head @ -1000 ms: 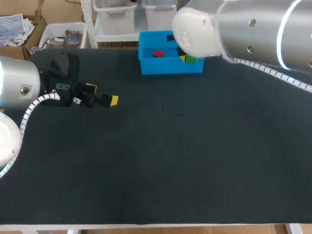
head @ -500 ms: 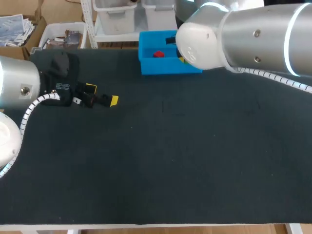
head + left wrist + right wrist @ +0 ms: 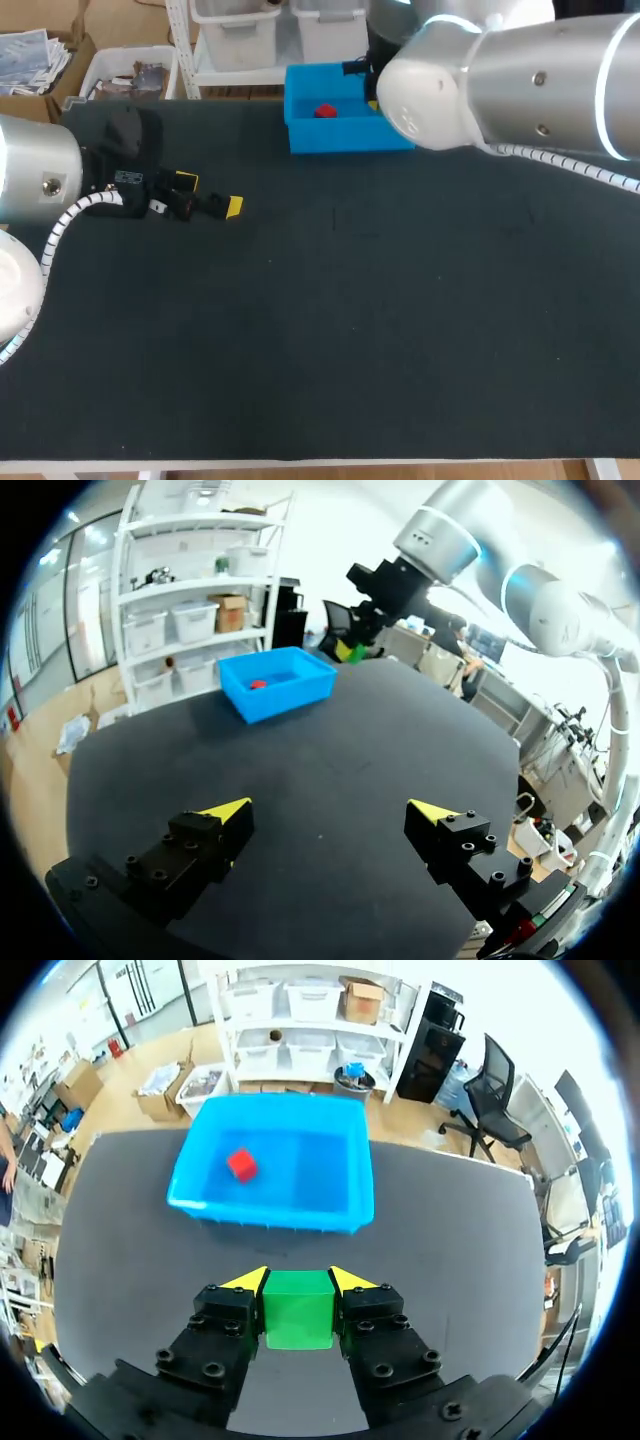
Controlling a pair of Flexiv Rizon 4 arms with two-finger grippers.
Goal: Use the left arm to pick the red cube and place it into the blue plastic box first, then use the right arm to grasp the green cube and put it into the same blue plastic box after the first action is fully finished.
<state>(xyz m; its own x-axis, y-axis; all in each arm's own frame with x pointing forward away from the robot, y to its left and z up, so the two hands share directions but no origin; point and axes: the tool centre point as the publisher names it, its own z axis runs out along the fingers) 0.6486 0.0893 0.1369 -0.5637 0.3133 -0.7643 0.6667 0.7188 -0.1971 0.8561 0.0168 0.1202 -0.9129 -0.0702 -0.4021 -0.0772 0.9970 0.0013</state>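
Silver, seemingly light-ringed arm (image 3: 540,80); black pincer (image 3: 300,1282).

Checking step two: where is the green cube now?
Right wrist view: the green cube is clamped in the right gripper, with the blue plastic box just ahead.

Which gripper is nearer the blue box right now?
Right. The right gripper, shut on the green cube, has the blue box just ahead of it; the left gripper sits open, well away across the table.
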